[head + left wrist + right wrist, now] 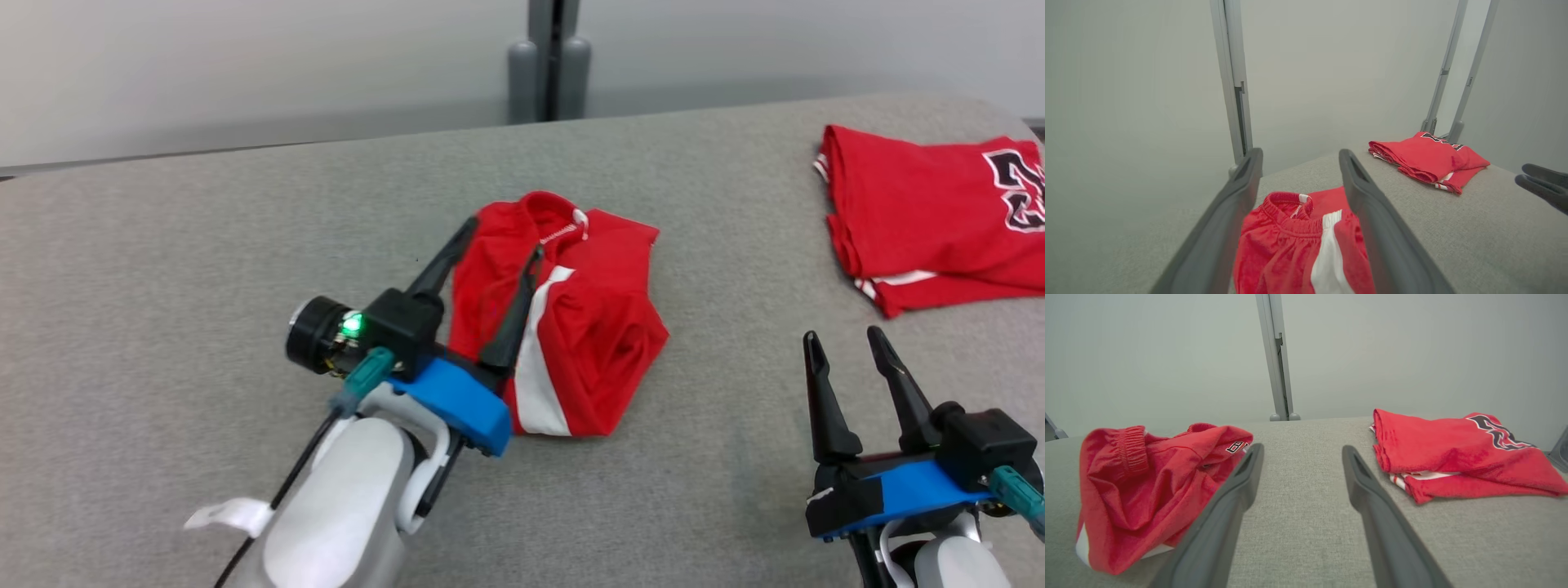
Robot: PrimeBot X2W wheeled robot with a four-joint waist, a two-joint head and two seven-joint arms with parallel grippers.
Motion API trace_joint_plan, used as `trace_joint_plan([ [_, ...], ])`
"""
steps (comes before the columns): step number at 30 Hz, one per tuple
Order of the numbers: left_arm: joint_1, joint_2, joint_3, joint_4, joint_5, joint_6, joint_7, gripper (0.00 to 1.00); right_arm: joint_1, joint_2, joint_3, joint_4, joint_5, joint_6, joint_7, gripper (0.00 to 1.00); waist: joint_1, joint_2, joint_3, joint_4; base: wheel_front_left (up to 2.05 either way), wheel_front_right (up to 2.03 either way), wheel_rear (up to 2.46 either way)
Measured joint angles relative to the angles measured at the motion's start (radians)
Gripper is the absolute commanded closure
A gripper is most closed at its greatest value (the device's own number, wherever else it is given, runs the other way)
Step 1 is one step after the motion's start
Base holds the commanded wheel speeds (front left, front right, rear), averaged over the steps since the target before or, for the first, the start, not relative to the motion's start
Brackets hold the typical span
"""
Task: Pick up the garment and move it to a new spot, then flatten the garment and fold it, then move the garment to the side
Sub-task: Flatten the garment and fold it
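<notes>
We work over a table (pixel 163 286) covered in grey cloth, with a pale wall (pixel 245 65) behind it and a grey post (pixel 549 57) standing at the far edge near the middle. At the left, our left gripper (pixel 504 235) reaches forward and to the right, its two dark fingers spread wide apart and clamped on nothing. They sit over the left part of the garment (pixel 604 327), and they do not touch the cloth. The garment is a pair of red shorts lying crumpled near the middle of the table, with a white stripe (pixel 535 367) running down it and its gathered waistband (pixel 1290 224) at the far end; in the left wrist view the waistband lies between the two fingers. Further right, our right gripper (pixel 842 335) is at the near edge over bare grey cloth, its fingers also standing apart and empty, well clear of the garment. At the far right a folded jersey (pixel 922 220), red with dark lettering and white trim, lies flat on the table, apart from both grippers.
</notes>
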Motion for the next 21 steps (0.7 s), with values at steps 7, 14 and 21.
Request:
trace_joint_plan([
  [7, -0.016, -0.010, -0.063, 0.106, -0.033, -0.012, 0.035, 0.00, -0.020, 0.000, -0.002, 0.025, 0.009, 0.000, -0.019, 0.00, 0.0000, 0.0000, 0.034, -0.059, 0.00, 0.00, 0.00],
  [14, -0.018, 0.003, -0.078, 0.240, -0.050, -0.015, 0.030, 0.00, -0.036, 0.000, 0.002, 0.043, 0.014, 0.000, -0.031, 0.00, 0.0000, 0.0000, 0.052, -0.089, 0.00, 0.00, 0.00],
  [21, -0.055, -0.005, -0.052, 0.316, -0.071, 0.004, -0.045, 1.00, -0.049, 0.000, -0.008, 0.045, 0.009, 0.000, -0.039, 0.00, 0.0000, -0.0001, 0.047, -0.087, 0.00, 0.00, 0.00],
])
